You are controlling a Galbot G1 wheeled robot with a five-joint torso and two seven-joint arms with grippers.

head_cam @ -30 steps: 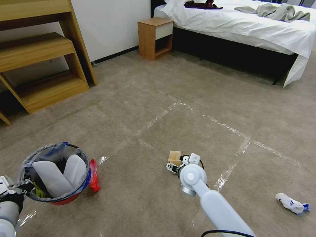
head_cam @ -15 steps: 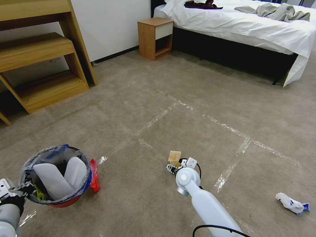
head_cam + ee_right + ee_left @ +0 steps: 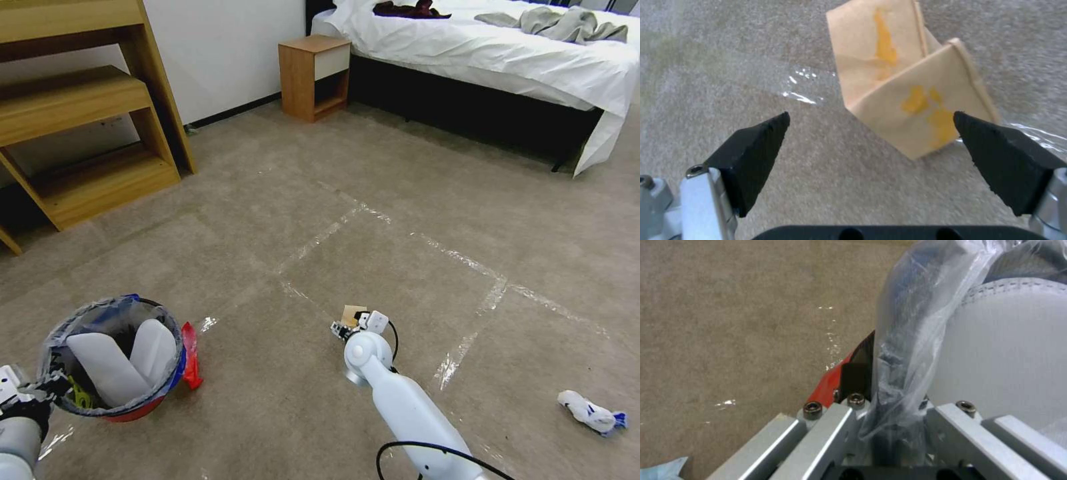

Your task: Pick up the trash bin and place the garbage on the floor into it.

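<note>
Right gripper [image 3: 871, 120]: jaws spread, had edged forward to the tan paper bag [image 3: 907, 93] on the floor [image 3: 400, 200], bag not yet gripped; left gripper [image 3: 889, 426]: clamped on trash bin [image 3: 110, 357] rim, left of bag.

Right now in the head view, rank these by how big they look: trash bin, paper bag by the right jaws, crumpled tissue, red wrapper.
1. trash bin, clearly largest
2. crumpled tissue
3. red wrapper
4. paper bag, smallest, though the right gripper partly covers it
</note>
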